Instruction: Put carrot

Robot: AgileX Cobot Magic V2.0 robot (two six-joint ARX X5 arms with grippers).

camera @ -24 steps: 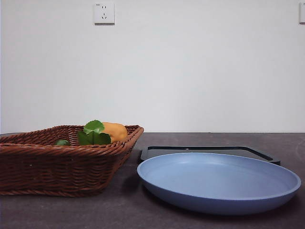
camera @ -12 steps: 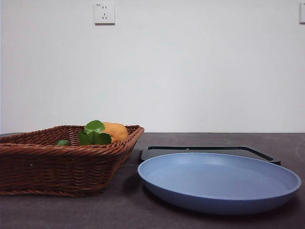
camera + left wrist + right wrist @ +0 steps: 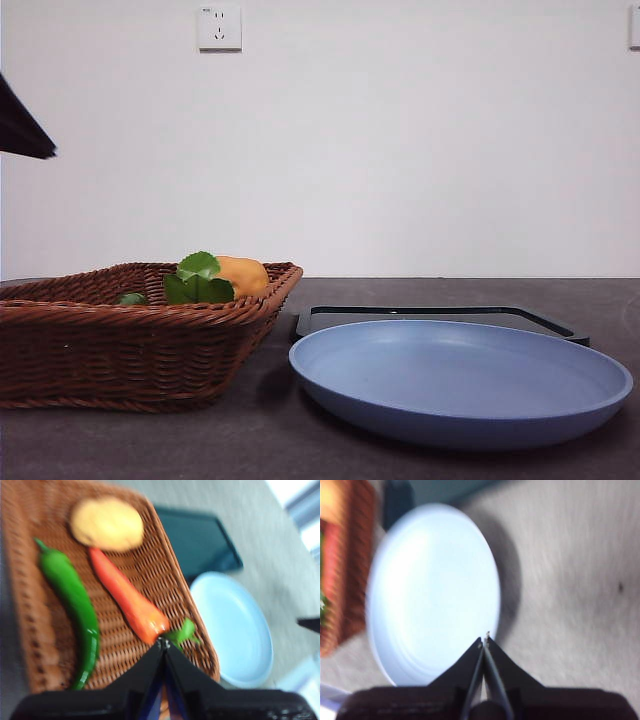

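Setting is read as an indoor lab or test room staged as a kitchen scene. A bare white wall carries a wall socket [image 3: 219, 27]. On a dark counter [image 3: 150, 445] are set a wicker basket [image 3: 120, 350] of vegetables, a blue plate [image 3: 460, 385] and a black tray [image 3: 440, 315]. No cooking fixtures are seen.

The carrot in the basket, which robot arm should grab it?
Probably the left. The left gripper hangs over the basket, by the carrot. The right gripper is above the blue plate. Both pairs of jaws are shut.
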